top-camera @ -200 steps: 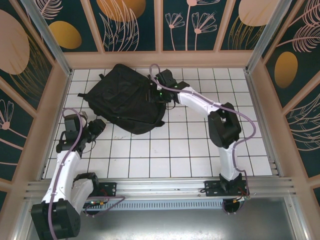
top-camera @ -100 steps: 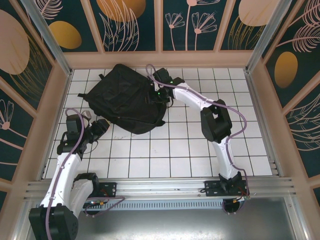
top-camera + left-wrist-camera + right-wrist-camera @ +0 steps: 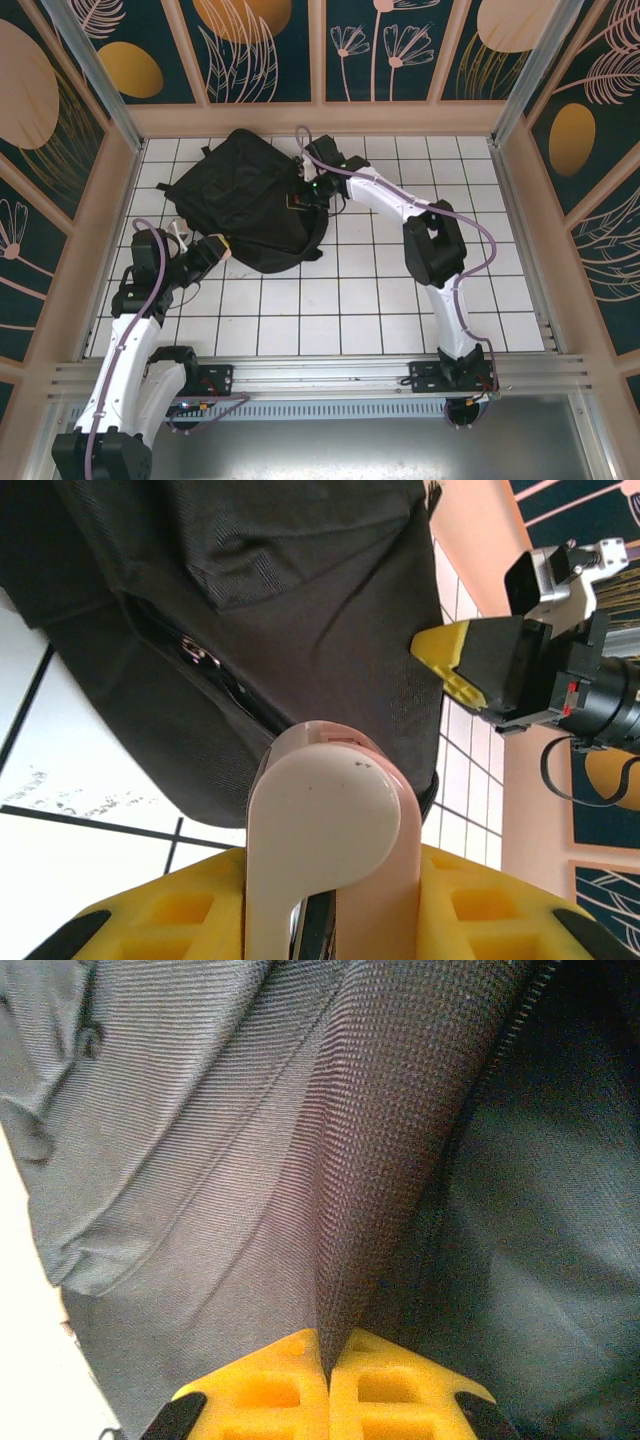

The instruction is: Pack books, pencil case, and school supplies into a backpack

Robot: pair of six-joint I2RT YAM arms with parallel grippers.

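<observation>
The left pincer [image 3: 215, 247], at the backpack's near edge, pinches a pink school supply [image 3: 325, 830] between its 2 ribbed yellow fingers [image 3: 480, 900]. The supply is a smooth, glossy, round-nosed plastic piece with a few dark specks, and its lower part is cut off, so its full shape cannot be told. Just beyond its nose lies the backpack [image 3: 245, 195], a big slumped mass of black woven fabric on the white tiled surface [image 3: 380, 300], with a metal zipper pull [image 3: 195, 652] along a dark seam. At the backpack's far right side the right pincer [image 3: 327, 1355] is pressed together on a raised ridge of coarse-weave fabric. There, zipper teeth [image 3: 520, 1020] border a shadowed area too dark to make out.
</observation>
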